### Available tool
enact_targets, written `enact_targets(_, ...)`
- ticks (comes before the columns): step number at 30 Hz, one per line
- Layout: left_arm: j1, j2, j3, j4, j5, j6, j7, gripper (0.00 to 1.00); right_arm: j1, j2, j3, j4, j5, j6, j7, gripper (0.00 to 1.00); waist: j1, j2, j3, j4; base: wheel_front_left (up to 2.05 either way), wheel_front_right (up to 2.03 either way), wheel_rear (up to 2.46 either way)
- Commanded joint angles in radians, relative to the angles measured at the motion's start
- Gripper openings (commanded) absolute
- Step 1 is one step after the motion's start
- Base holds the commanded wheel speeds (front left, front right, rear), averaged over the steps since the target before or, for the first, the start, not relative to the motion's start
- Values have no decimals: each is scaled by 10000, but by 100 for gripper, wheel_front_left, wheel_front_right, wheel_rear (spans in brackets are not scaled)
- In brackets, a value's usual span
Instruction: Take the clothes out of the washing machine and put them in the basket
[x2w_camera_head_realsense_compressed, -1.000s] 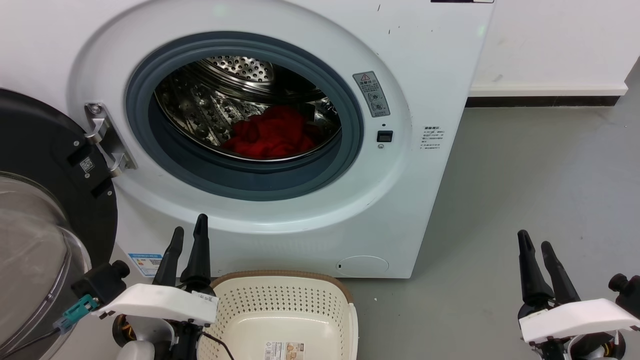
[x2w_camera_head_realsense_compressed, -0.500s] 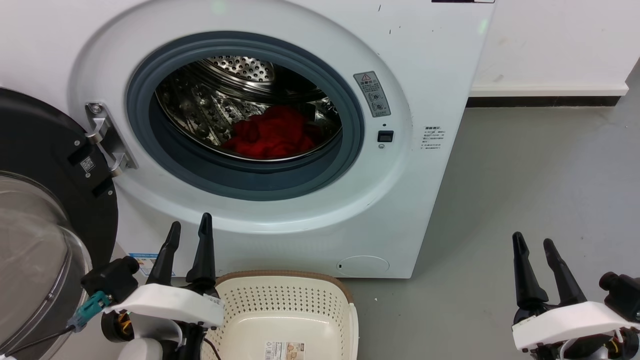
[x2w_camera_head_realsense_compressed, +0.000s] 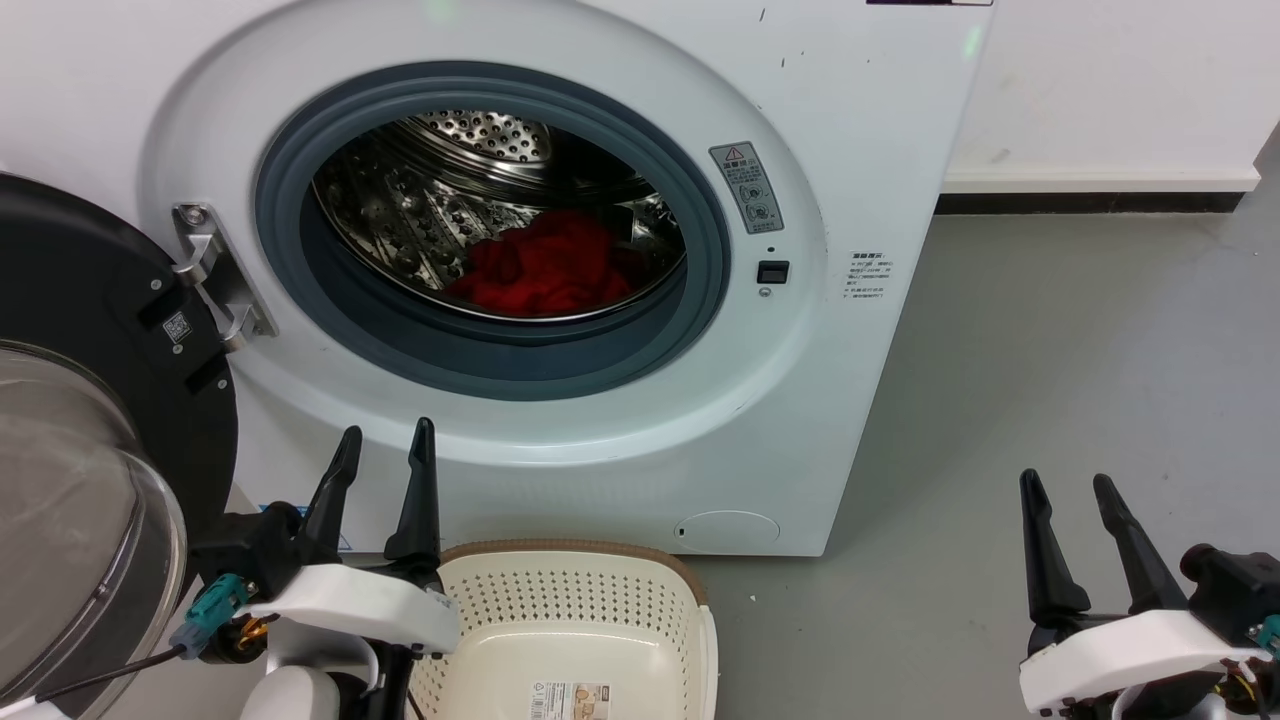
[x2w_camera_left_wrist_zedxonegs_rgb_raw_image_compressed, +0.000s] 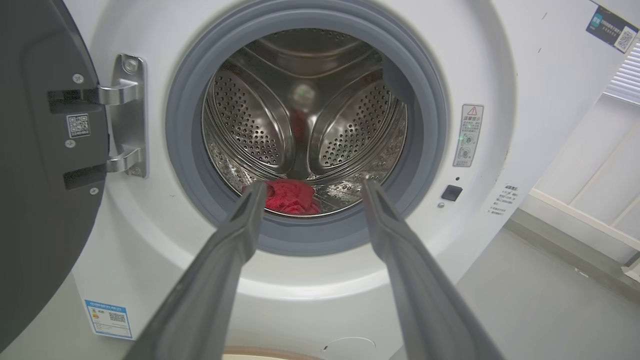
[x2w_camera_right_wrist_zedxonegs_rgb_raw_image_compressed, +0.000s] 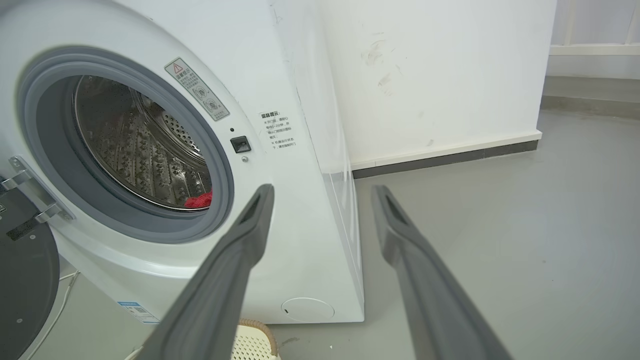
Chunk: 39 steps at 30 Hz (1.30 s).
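Before washing machine (x2w_camera_head_realsense_compressed: 800, 380), left gripper (x2w_camera_head_realsense_compressed: 387, 430), right gripper (x2w_camera_head_realsense_compressed: 1065, 478) hung spread, empty. Clothes (x2w_camera_head_realsense_compressed: 545, 270) lay in drum (x2w_camera_head_realsense_compressed: 420, 200); left reach-in looked next.

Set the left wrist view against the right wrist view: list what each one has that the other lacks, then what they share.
Extra in the left wrist view: the drum's back wall seen head-on, and the open left gripper framing the clothes. Extra in the right wrist view: the washing machine's side panel, scuff marks on the white wall, and the open right gripper. Shared: the grey door ring, the warning sticker, the door hinge, the red clothes in the drum, and the basket's brown rim at the bottom edge.
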Motion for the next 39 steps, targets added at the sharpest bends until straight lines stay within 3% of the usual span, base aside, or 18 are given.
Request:
enact_targets(1, -153, 72, 2, -75, 234, 29, -86, 100, 81, 4, -15, -148, -263, 0, -41, 100, 0, 1, 0, 1, 0, 0, 0)
enact_targets(39, -229, 7, 46, 571, 3099, 107, -831, 100, 366, 12, -98, -307, -3198, -3, -356, 100, 0, 1, 40, 147, 0, 0, 0)
